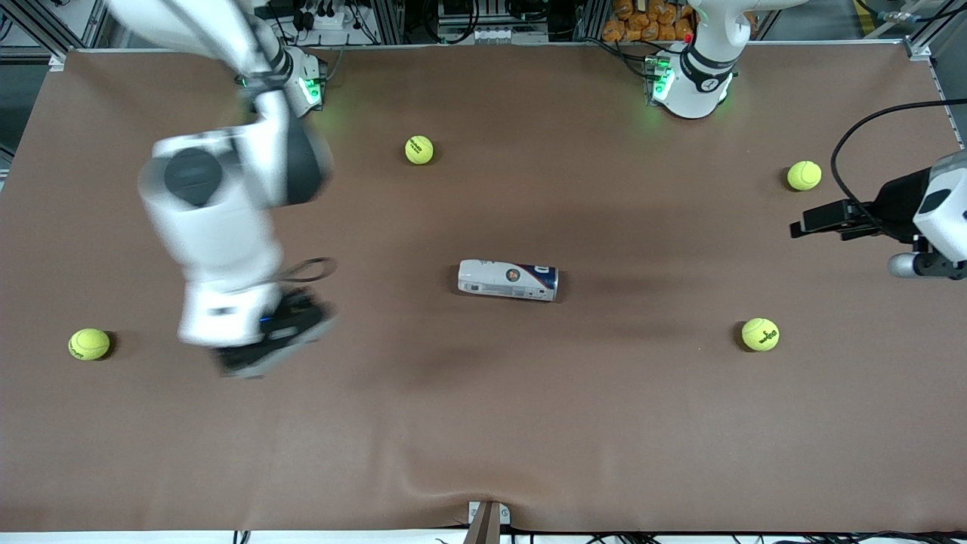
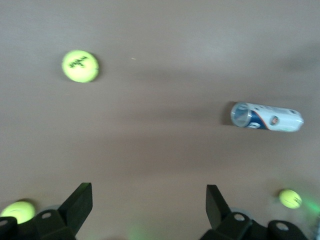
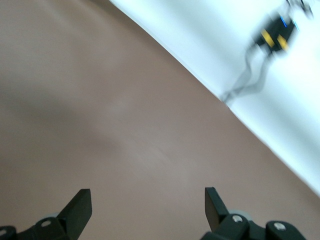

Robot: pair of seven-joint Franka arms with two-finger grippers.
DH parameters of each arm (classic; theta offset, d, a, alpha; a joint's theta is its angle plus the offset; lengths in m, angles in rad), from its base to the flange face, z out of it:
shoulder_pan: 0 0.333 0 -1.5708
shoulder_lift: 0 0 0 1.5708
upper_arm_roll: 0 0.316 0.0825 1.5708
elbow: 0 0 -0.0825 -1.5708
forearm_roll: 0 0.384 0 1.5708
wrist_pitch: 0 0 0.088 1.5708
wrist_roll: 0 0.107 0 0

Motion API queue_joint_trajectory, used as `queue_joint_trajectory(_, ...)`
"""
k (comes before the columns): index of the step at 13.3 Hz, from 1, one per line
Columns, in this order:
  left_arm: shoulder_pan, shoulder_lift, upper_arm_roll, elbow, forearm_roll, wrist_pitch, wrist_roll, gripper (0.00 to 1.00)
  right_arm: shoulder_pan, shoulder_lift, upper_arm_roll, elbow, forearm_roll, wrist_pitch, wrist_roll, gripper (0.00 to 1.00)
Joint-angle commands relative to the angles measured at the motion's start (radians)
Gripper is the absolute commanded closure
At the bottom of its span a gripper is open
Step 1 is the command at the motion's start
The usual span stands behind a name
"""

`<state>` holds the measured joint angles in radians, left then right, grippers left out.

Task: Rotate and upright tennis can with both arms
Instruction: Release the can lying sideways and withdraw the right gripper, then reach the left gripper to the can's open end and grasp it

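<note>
Front view has the tennis can (image 1: 507, 280) lying flat mid-bench, long axis running between the arms' ends, right claw (image 1: 276, 336) closer than the left claw (image 1: 820, 219), while both wrist views show claw fingers spread wide, holding nothing.

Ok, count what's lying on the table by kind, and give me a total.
Tennis balls: 4
Tennis can: 1, lying on its side
Total: 5
</note>
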<state>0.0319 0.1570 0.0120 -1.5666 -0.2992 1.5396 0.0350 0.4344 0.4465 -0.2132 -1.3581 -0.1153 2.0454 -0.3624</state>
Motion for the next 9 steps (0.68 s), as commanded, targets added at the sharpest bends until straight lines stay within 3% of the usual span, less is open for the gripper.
queue_joint_trajectory(1, 0.04, 0.05, -0.004, -0.013, -0.111, -0.01, 0.068, 0.0, -0.104, -0.081, 0.026, -0.032, 0.028, -0.082, 0.016, 0.0)
queue_joint_trajectory(4, 0.051, 0.104, -0.004, -0.029, -0.199, -0.01, 0.138, 0.0, -0.19, -0.132, 0.026, -0.032, 0.028, -0.2, 0.118, 0.0)
queue_joint_trajectory(7, 0.043, 0.171, -0.007, -0.032, -0.297, -0.01, 0.141, 0.0, -0.197, -0.155, 0.026, -0.03, 0.028, -0.328, 0.356, 0.0)
queue_joint_trajectory(9, 0.033, 0.228, -0.01, -0.03, -0.381, -0.001, 0.152, 0.0, -0.207, -0.182, 0.023, -0.033, 0.029, -0.358, 0.373, 0.0)
